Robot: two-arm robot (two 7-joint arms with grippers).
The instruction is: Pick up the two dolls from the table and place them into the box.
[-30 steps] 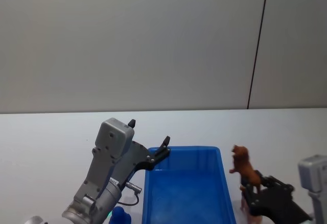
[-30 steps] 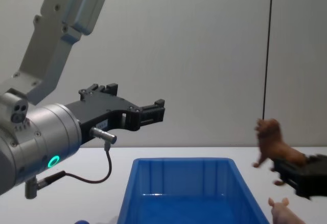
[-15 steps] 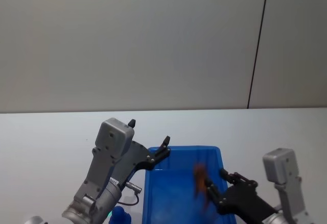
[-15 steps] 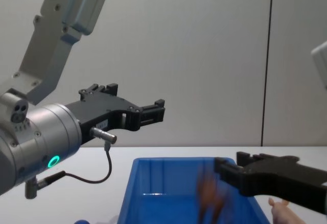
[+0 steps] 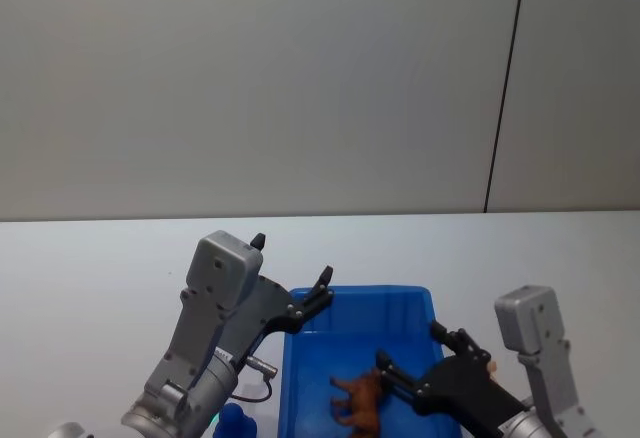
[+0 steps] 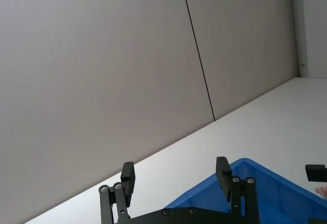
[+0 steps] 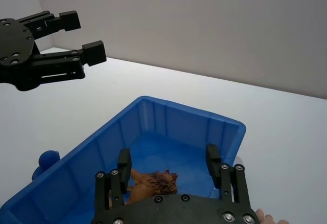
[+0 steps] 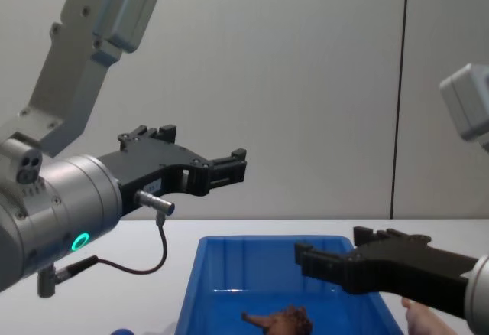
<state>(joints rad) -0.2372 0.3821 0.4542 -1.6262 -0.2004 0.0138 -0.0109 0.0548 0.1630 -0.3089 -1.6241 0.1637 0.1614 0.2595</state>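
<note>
Right end effector (image 7: pixel 168 157): fingers spread wide, nothing between them. It sits low over the box's right half, reaching in from the robot's right, tips pointing across the interior.

Brown doll (image 7: pixel 153 183) is on the box floor, on its side, just past the right fingertips and clear of them. No contact visible. In the head view it lies in the near half of the box, about mid-width.

Box (image 5: pixel 400 303): blue, open top, flat on the white worktop (image 5: pixel 100 278) in front of the robot.

Pink doll (image 8: pixel 416 323): outside the box, on the worktop just beside its right wall, mostly hidden under the right end effector. Only a pale sliver shows; can't tell its pose.

Left end effector (image 6: pixel 175 169): fingers wide apart, empty, held in the air above the box's far-left corner, well above the rim.

Small blue object (image 7: pixel 46 160) on the worktop, just beside the box's left wall.
</note>
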